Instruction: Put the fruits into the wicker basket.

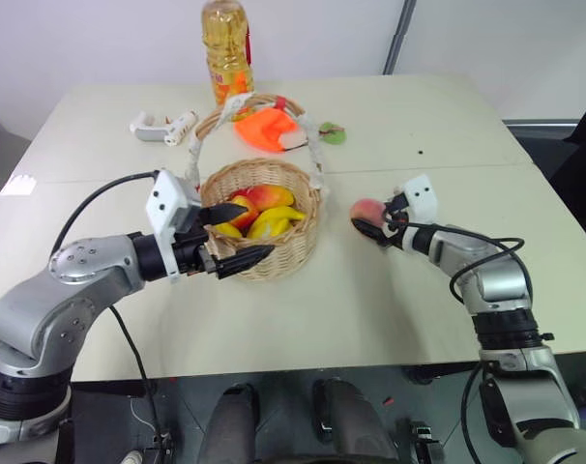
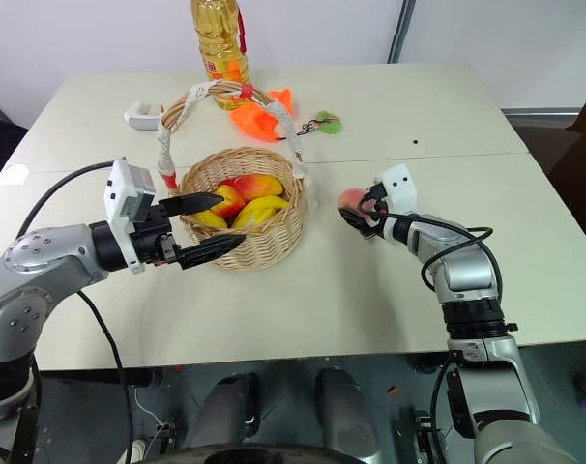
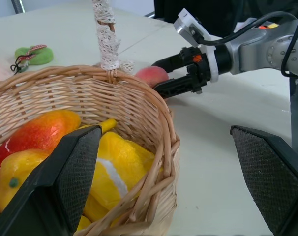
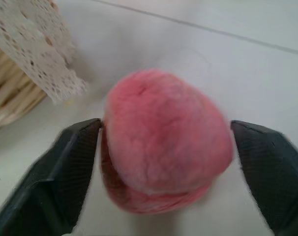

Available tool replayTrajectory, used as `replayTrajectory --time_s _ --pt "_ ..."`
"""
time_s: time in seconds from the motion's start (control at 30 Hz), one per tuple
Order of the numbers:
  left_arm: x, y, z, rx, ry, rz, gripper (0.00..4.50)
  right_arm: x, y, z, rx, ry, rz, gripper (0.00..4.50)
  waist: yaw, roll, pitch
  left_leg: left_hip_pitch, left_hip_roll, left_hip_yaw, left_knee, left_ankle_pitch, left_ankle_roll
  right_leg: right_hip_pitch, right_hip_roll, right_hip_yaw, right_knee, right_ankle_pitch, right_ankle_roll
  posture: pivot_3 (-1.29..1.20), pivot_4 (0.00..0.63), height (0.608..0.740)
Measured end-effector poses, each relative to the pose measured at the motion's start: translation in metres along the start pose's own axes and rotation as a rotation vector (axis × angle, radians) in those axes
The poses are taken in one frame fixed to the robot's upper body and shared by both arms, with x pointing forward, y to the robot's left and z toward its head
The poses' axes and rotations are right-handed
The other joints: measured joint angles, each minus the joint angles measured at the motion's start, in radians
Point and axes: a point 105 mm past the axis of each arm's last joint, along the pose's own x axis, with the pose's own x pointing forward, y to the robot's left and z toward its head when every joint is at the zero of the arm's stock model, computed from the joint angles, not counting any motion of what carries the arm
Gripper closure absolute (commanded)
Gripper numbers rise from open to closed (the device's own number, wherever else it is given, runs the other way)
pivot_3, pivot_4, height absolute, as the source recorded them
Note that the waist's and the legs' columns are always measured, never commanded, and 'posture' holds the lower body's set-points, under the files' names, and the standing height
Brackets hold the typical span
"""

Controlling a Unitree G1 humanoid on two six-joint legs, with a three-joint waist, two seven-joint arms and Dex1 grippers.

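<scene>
Head stereo pair looked forward and down over the tabletop [image 1: 370, 319], both eyes sharing the wicker basket [image 1: 291, 246] and both arms. Left wrist camera sat close at the basket rim, facing across to the right tool [image 3: 161, 76]. Right wrist camera faced the peach [image 4: 163, 147] from very near.

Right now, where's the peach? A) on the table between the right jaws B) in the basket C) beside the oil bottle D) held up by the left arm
A: the peach sits on the table, flanked by the right gripper jaws, outside the basket.
</scene>
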Motion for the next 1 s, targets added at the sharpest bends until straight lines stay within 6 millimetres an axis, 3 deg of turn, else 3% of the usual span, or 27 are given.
replayTrajectory --time_s 0.07,0.2,0.33,0.47,0.53,0.7,0.83,0.97,1.0 --pt "-0.002 0.001 -0.001 -0.004 -0.002 0.006 0.00 0.000 0.000 0.001 -0.003 -0.002 -0.002 2.02 0.000 0.000 0.000 0.000 0.000 0.000 0.000 0.000 0.000 0.000 0.000 0.000 0.000 0.000 0.000 0.00 0.150 0.740" --pt "-0.014 0.009 -0.004 -0.012 -0.010 0.057 0.00 -0.007 0.002 0.013 -0.066 -0.040 0.009 2.02 0.001 0.000 0.000 0.000 0.000 0.000 0.000 0.000 0.000 -0.001 0.000 0.000 0.000 0.000 0.000 0.00 0.150 0.740" --pt "-0.038 0.022 -0.016 -0.043 -0.015 0.135 0.00 -0.040 0.017 0.041 -0.246 -0.121 0.138 2.02 0.004 0.000 0.000 -0.001 0.000 0.000 -0.001 0.000 0.001 -0.001 0.000 0.000 -0.001 -0.001 0.001 0.00 0.150 0.740" --pt "-0.057 0.027 -0.018 0.007 -0.048 0.179 0.00 -0.074 0.072 0.075 -0.349 -0.251 0.428 2.02 -0.001 0.000 0.000 0.000 0.002 0.000 -0.001 0.000 0.001 -0.001 0.000 0.000 -0.001 -0.002 -0.002 0.00 0.150 0.740" --pt "-0.063 0.027 -0.020 0.025 -0.055 0.184 0.00 -0.081 0.101 0.088 -0.349 -0.307 0.545 2.02 -0.002 0.000 0.000 0.001 0.002 0.001 -0.001 0.000 0.000 -0.001 0.000 0.000 0.000 -0.002 -0.004 0.00 0.150 0.740" --pt "-0.069 0.028 -0.023 0.037 -0.078 0.209 0.00 -0.058 0.151 0.105 -0.312 -0.355 0.629 2.02 0.001 0.000 0.000 0.002 0.002 0.001 0.000 0.000 0.000 -0.001 0.000 0.000 0.000 0.000 -0.008 0.00 0.150 0.740" --pt "-0.070 0.027 -0.023 0.031 -0.089 0.219 0.00 -0.018 0.166 0.105 -0.243 -0.317 0.547 2.02 0.003 -0.001 0.000 0.000 0.002 0.001 0.000 0.000 0.000 -0.001 -0.001 -0.001 -0.001 0.000 -0.007 0.00 0.150 0.740" --pt "-0.069 0.024 -0.023 0.026 -0.095 0.222 0.00 0.011 0.160 0.097 -0.216 -0.264 0.432 0.13 0.004 -0.001 0.000 -0.004 0.002 0.001 0.000 0.000 0.000 -0.004 -0.002 -0.001 -0.002 0.000 -0.006 0.00 0.150 0.740" --pt "-0.069 0.024 -0.023 0.025 -0.096 0.222 0.00 0.014 0.159 0.095 -0.218 -0.259 0.417 0.05 0.004 -0.001 0.000 -0.005 0.002 0.001 0.000 0.000 0.000 -0.005 -0.002 -0.001 -0.002 0.000 -0.006 0.00 0.150 0.740"
